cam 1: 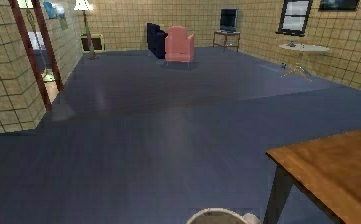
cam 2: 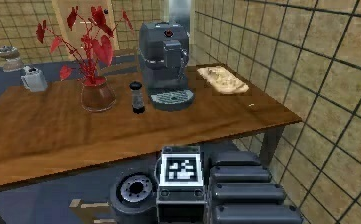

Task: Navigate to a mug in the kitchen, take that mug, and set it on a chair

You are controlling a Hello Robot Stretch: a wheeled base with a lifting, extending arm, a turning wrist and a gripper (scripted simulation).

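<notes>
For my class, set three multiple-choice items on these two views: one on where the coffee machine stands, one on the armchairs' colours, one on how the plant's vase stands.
1. Where is the coffee machine?
A on the floor
B on the wooden table, right of the red plant
C on a windowsill

2. Which pair stands by the forward view's far wall?
A a green and a yellow armchair
B two white armchairs
C a dark blue armchair and a pink armchair

3. How does the plant's vase stand?
A upright
B on its side
C upside down

Answers:
1 B: it rests on the tabletop, with the plant at its left.
2 C: those colours show side by side.
3 A: its mouth faces up and the stems rise from it.
</notes>
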